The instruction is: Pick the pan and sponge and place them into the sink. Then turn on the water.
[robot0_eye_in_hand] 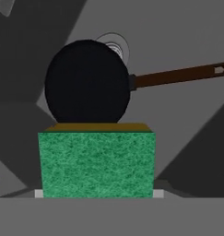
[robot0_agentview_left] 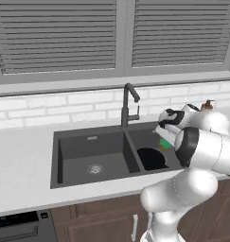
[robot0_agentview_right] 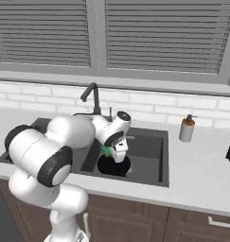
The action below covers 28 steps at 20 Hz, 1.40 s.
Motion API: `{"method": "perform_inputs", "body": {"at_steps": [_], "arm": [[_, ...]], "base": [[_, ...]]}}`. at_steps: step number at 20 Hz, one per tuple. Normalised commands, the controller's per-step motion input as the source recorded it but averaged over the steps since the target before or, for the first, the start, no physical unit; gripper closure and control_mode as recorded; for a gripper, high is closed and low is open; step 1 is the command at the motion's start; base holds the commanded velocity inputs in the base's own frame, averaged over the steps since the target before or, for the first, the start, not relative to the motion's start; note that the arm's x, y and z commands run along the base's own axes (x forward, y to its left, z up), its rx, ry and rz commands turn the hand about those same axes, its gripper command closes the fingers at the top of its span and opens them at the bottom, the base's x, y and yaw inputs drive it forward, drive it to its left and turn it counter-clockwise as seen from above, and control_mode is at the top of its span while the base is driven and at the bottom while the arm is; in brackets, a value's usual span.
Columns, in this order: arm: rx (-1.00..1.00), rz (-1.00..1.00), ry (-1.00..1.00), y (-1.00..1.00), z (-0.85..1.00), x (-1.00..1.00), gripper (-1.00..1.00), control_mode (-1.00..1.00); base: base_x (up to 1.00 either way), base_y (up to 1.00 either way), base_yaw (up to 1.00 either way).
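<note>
Sponge (robot0_agentview_left: 164,143) hangs in the gripper (robot0_agentview_left: 163,137) over the sink's (robot0_agentview_left: 88,137) right basin, above the pan (robot0_agentview_left: 151,158). Right base view: green sponge (robot0_agentview_right: 107,150) directly over the pan (robot0_agentview_right: 112,166). Hand view: fingers clamp the sponge (robot0_eye_in_hand: 97,163) (wide face toward the camera); pan (robot0_eye_in_hand: 87,82) lies straight beyond.

Kitchen — sink (robot0_agentview_left: 71,137); faucet (robot0_agentview_left: 128,105); cabinets (robot0_agentview_left: 95,222)

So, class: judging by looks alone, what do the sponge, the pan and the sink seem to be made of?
Sponge: a rough green scouring face, speckled and matte, over a yellow-orange layer, probably foam. Pan: flat matte black, perhaps coated metal, with a brown, possibly wooden handle. Sink: dull dark grey, perhaps composite; its drain looks like shiny metal.
</note>
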Motion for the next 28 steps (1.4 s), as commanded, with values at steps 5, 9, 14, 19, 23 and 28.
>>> {"method": "perform_inputs", "body": {"at_steps": [5,9,14,19,23,28], "arm": [[0.0,0.0,0.0,-0.12,-0.56,0.27,1.0,-1.0],[0.0,0.0,0.0,-0.09,-0.56,0.27,1.0,-1.0],[0.0,0.0,0.0,-0.07,-0.55,0.28,1.0,-1.0],[0.0,0.0,0.0,-0.04,-0.48,0.44,1.0,-1.0],[0.0,0.02,0.01,-0.06,-0.45,0.53,1.0,-1.0],[0.0,0.05,0.04,-0.11,-0.46,0.46,1.0,-1.0]], "base": [[0.0,0.0,0.0],[0.0,0.0,0.0],[0.0,0.0,0.0],[0.0,0.0,0.0],[0.0,0.0,0.0],[0.0,0.0,0.0]]}}
